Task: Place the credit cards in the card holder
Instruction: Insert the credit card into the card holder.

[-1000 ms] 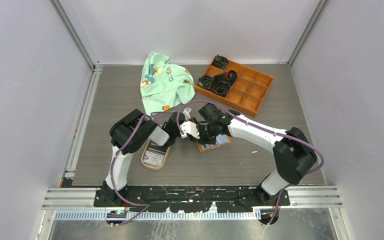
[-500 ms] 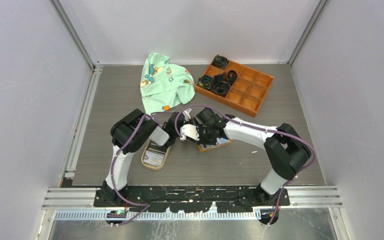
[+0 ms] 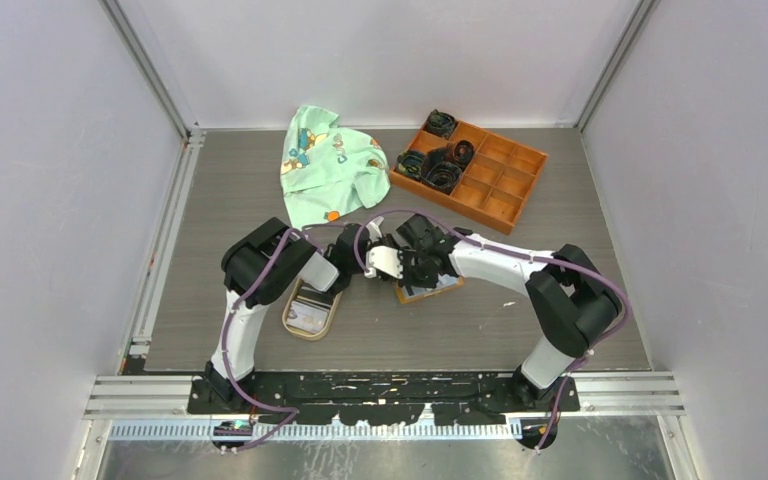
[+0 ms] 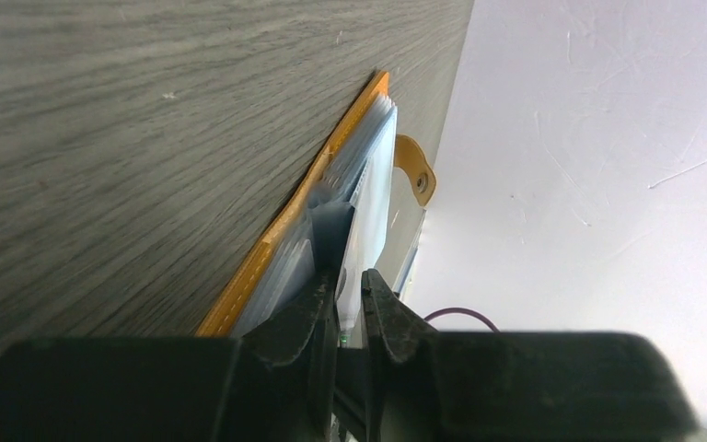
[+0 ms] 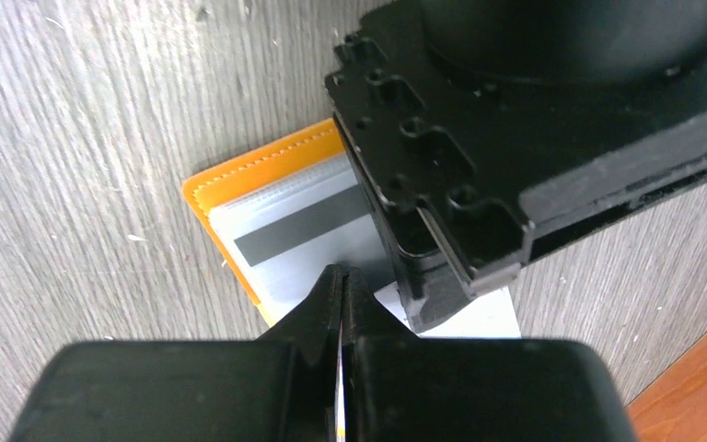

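Note:
The orange card holder (image 3: 434, 288) lies open on the table, pale slots up. In the left wrist view its orange edge (image 4: 272, 244) and snap tab (image 4: 415, 177) show. My left gripper (image 4: 350, 281) is shut on a pale slot leaf at the holder's near end; in the top view it (image 3: 385, 272) is at the holder's left edge. My right gripper (image 5: 341, 276) is shut with no card between its fingers, just above the holder (image 5: 239, 180). A grey-striped card (image 5: 299, 238) sits in a slot. More cards (image 3: 309, 315) lie in the tan oval dish (image 3: 290, 322).
The black body of my left gripper (image 5: 479, 138) crowds the holder right beside my right fingers. A larger orange compartmented tray (image 3: 500, 190) with coiled bands stands at the back right. A green printed cloth (image 3: 325, 170) lies at the back centre.
The right arm has drawn in slightly to the left, its gripper staying over the holder. The left arm and the holder have barely moved.

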{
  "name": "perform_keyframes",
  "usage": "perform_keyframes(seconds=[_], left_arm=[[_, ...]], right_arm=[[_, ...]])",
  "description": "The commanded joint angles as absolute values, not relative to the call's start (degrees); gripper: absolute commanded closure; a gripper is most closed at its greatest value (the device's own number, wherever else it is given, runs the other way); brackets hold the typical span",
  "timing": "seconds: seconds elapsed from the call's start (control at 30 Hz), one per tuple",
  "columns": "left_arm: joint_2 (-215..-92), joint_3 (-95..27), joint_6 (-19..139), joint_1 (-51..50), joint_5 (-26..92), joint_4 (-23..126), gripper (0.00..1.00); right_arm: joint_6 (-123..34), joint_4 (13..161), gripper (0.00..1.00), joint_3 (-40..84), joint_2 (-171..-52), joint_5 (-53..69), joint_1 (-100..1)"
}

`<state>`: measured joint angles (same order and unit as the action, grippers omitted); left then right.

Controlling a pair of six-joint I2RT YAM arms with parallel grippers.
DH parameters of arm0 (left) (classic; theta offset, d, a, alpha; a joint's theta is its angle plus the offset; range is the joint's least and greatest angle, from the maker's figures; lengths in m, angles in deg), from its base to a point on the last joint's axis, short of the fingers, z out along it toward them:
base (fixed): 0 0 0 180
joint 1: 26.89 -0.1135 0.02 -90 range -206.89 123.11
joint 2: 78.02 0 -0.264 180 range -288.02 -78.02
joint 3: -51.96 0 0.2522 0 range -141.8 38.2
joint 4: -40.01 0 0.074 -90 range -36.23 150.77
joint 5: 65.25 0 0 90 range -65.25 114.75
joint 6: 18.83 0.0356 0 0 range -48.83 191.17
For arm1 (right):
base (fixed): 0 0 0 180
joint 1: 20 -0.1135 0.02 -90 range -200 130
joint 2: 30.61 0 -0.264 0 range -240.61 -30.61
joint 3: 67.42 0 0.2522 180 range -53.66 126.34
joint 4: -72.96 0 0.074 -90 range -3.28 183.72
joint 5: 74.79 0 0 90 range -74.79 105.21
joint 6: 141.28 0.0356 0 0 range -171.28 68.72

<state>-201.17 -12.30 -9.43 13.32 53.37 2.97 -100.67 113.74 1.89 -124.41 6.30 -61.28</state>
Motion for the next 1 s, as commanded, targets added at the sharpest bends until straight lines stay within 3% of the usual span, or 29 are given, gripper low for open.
perform_keyframes(seconds=[0.0,0.6,0.73,0.97], left_arm=[[-203.7,-12.16,-7.34,13.21,53.05,6.98,0.82],[-201.55,-11.97,-6.03,12.57,53.04,8.11,0.77],[-198.32,-12.07,-4.07,12.58,52.94,9.94,0.76],[-187.23,-11.95,5.67,12.73,50.91,18.78,0.75]], right_arm=[[-101.45,113.03,0.99,1.71,-123.18,8.12,-59.58],[-100.71,113.78,0.99,2.42,-122.29,8.53,-54.16],[-97.81,115.88,0.97,3.56,-119.18,0.64,-50.78],[-91.11,122.44,0.82,6.83,-113.77,-19.5,-41.12]])
